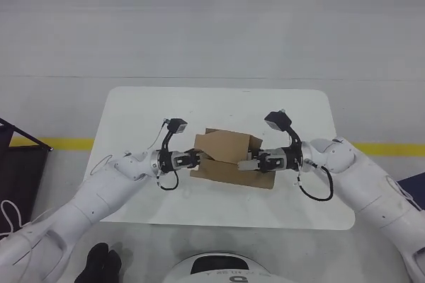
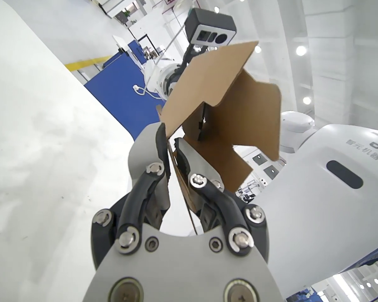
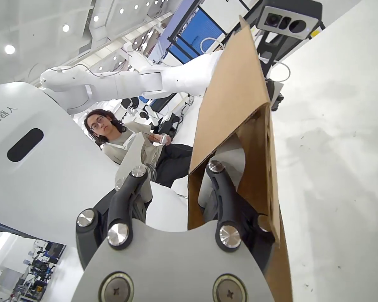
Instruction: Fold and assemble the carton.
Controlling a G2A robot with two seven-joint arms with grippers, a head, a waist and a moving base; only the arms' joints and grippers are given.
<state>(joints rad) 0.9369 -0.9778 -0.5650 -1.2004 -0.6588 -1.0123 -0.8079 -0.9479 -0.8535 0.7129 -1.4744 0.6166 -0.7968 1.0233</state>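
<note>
Left claw (image 2: 170, 141): is pinching shut on a thin edge of the carton, the cardboard running straight between its pads.
Right claw (image 3: 179, 158): is standing well open, straddling a carton wall. One finger is sitting inside the fold and the other is hanging clear of the cardboard, so it is gripping nothing.
Carton (image 1: 227, 159): is lying half-formed over the middle of the table with its flaps splaying. In the top view the left claw is at its 9 o'clock and the right claw at its 3 o'clock. Whether it is resting or lifted, I cannot tell.
Table (image 1: 290, 113): is lying white and flat under both arms.
Step in hand: the arms are probably opening the flat sleeve into a box. The left pinch should be anchoring its edge. The right claw should be closing on its wall before pulling, and then drawing along the crease so as not to twist the panels.
Top view: is giving the layout and both arms at once, though the fingers are too small to judge.
Left wrist view: is showing the clamp itself and the loose flaps fanning beyond it.
Right wrist view: is showing the open gap between finger and wall.
</note>
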